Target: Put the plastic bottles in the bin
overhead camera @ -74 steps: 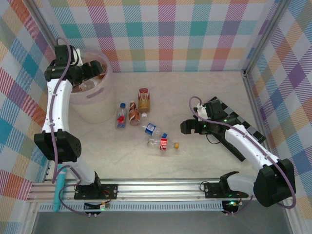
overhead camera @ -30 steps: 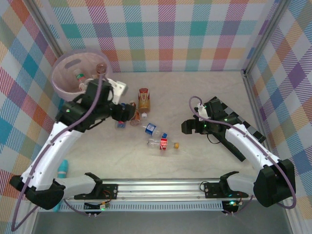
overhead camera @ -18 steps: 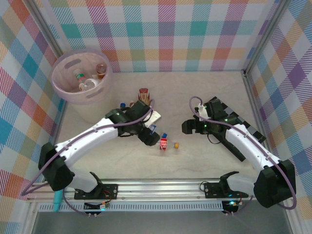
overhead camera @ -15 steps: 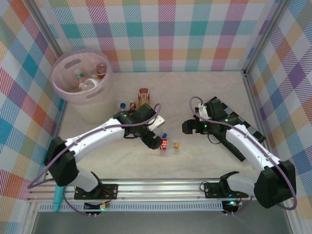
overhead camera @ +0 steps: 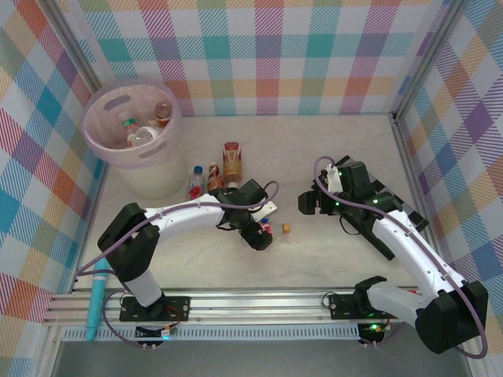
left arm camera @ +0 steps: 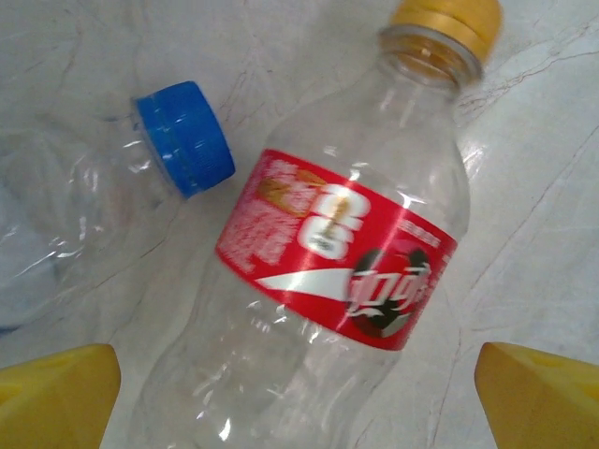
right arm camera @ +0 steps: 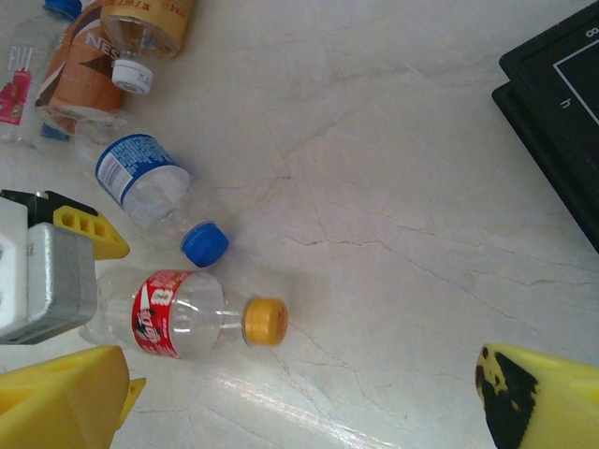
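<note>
Bottles sit inside the bin at the far left of the top view. Three more lie side by side on the worktop just beside the bin. The left hand hangs low over the red bottle, whose yellow cap pokes out to the right. The right hand is near, further right, with nothing under it. The left is plainly the nearer one.

From the left wrist, the red bottle lies flat straight below. Its long axis runs from lower left to upper right, with the yellow cap at the far end. The left hand is spread wide. Its yellow fingers stand either side of the clear body below the label, apart from it. A blue-cap bottle lies close on the left, its cap just beside the red label. I judge the fingers cross the axis at a slant, so a small turn or a straight drop would seat the grip, with that neighbour the likely snag.

From the right wrist, the red bottle lies cap-right with the left hand at its base end. The blue-cap bottle angles just above it. The right hand is spread and empty, well apart from both.
</note>
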